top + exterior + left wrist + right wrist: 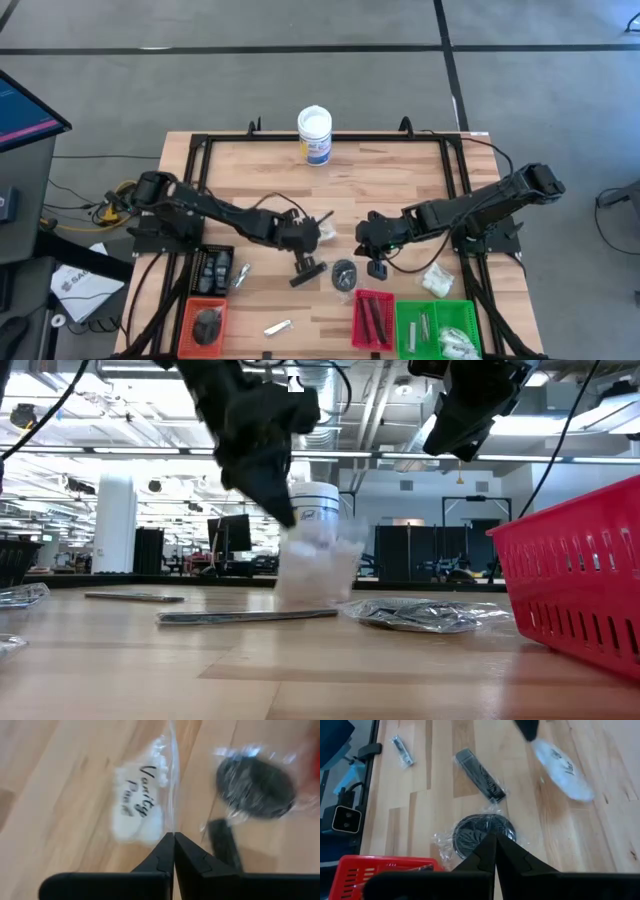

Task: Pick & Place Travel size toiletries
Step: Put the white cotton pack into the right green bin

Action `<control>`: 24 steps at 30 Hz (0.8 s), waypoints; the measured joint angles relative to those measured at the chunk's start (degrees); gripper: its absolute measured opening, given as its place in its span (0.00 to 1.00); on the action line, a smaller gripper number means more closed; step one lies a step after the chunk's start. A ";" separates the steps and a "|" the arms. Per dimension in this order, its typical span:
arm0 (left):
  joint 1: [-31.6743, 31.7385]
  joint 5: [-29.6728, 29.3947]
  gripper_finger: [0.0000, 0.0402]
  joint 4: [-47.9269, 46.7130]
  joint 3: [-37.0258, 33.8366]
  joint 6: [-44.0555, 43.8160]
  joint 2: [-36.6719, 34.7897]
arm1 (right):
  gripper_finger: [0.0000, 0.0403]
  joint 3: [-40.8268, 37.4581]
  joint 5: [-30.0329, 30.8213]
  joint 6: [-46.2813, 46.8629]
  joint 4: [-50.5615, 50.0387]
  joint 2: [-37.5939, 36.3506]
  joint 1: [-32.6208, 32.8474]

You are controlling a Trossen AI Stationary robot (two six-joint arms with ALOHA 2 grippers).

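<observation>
The left gripper [174, 836] is pinching the clear packet [137, 802] of white contents by its edge, hanging it just above the surface [400, 180] near the middle. The right gripper [495, 837] is hovering over a wrapped dark disc [482, 832], fingers pressed together.

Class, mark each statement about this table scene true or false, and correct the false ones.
1. The left tool is shut on a clear packet of white contents. True.
2. The right tool holds the dark disc. False: it is shut and empty, above the disc.
3. The white tub stands near the table's far edge. True.
4. The red tray is empty. False: dark sticks lie in it.
5. The green tray lies right of the red one in the high view. True.
</observation>
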 joint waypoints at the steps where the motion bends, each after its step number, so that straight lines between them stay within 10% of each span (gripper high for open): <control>1: 0.58 0.82 0.00 0.07 0.01 -0.05 -0.90 | 0.01 0.02 0.00 -0.01 -0.08 0.00 0.07; 24: 4.18 16.17 0.00 11.79 0.09 -1.31 -4.44 | 0.58 7.69 3.66 -4.68 -2.94 0.00 -3.24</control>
